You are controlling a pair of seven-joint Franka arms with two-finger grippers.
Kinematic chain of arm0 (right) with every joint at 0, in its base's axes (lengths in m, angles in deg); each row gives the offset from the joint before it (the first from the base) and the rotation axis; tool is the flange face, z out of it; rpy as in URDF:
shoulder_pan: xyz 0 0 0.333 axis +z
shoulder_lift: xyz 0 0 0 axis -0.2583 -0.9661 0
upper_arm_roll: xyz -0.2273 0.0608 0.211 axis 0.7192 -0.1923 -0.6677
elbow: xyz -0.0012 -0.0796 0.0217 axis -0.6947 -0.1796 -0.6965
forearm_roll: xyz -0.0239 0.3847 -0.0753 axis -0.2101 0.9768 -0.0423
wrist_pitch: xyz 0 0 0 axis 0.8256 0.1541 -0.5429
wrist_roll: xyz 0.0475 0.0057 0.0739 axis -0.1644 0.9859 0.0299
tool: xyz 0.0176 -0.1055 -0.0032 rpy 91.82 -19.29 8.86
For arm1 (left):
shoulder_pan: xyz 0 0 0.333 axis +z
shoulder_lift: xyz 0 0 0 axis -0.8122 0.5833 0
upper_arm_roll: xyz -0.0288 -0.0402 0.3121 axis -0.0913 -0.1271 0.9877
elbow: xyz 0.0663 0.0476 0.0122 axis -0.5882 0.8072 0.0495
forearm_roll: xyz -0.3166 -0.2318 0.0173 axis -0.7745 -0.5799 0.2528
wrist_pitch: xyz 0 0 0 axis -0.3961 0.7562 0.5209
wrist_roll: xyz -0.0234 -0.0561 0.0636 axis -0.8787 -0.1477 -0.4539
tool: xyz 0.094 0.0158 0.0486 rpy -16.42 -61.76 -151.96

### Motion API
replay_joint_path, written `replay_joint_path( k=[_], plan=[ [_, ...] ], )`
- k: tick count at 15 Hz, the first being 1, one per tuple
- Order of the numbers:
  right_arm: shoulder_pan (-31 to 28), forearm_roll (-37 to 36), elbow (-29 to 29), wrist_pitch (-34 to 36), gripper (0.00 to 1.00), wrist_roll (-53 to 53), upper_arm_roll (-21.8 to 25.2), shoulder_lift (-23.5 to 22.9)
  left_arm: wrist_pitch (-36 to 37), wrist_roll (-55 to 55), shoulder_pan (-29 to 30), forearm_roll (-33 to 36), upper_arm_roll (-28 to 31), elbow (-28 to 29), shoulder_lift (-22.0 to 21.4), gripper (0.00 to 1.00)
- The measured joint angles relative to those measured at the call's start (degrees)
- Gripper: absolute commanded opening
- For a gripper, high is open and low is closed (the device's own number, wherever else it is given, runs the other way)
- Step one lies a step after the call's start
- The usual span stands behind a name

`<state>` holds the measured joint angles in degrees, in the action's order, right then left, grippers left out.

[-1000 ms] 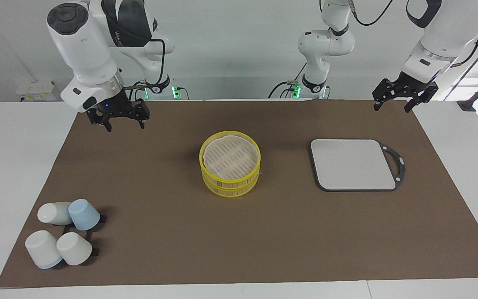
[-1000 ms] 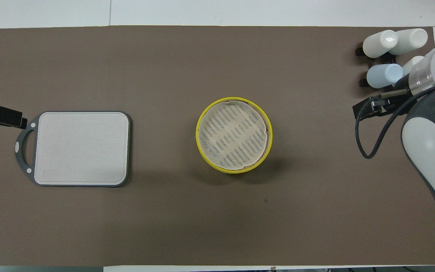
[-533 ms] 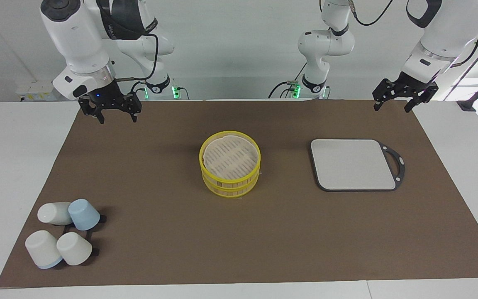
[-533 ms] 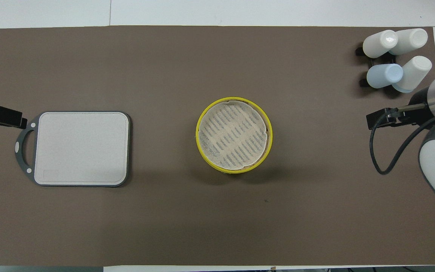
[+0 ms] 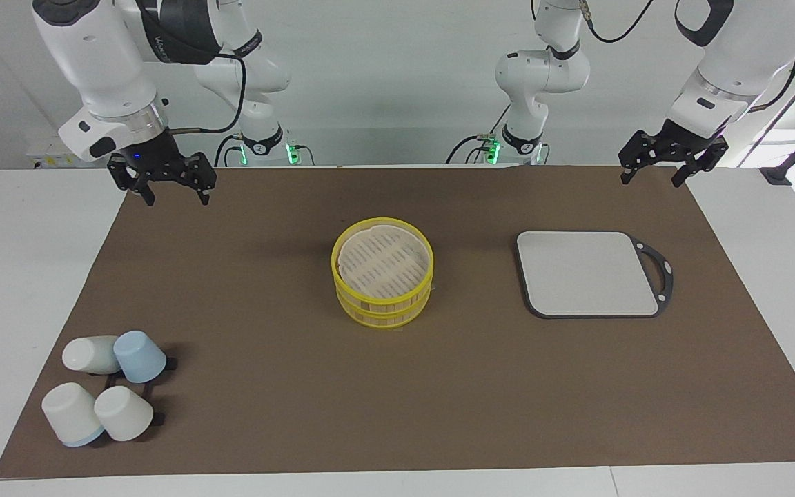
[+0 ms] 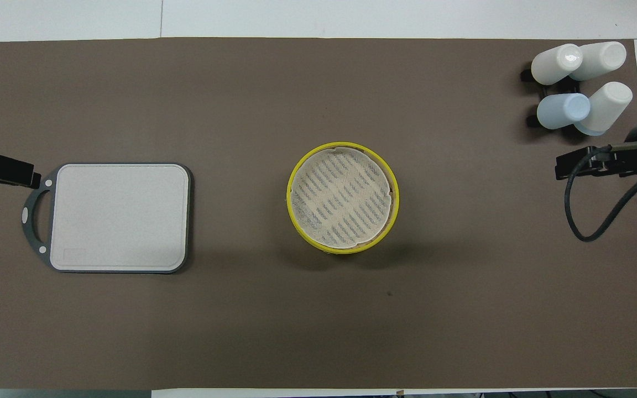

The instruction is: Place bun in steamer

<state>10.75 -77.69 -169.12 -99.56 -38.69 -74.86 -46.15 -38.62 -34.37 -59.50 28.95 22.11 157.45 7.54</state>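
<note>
Both jaws spread, empty: right gripper (image 5: 172,195) and left gripper (image 5: 651,176) well apart from closed steamer (image 5: 382,271)

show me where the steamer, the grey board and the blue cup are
steamer (image 5: 382,262): facing view, on its slatted lid.
grey board (image 5: 587,273): facing view, middle of its pale face.
blue cup (image 6: 563,110): overhead view, on its side wall.

The steamer (image 5: 382,272) sat at the middle of the mat (image 5: 287,407). The board (image 5: 587,273) lay toward the left arm's end, level with it. The cups (image 5: 104,386) clustered at the corner farthest from the robots, at the right arm's end.
</note>
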Motion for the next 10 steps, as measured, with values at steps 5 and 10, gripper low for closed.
replay_joint_path(
  k=[5, 10],
  plan=[
    [0.00, 0.21, -0.10, 0.84, 1.00, 0.00, 0.00, -0.12, 0.00, -0.20, 0.07, 0.00, 0.14, 0.00, 0.00, 1.00],
    [0.00, 0.22, -0.24, 2.28, 1.00, 0.00, 0.00, -0.12, 0.00, -0.22, 0.07, 0.00, 0.14, 0.00, 0.00, 1.00]
  ],
)
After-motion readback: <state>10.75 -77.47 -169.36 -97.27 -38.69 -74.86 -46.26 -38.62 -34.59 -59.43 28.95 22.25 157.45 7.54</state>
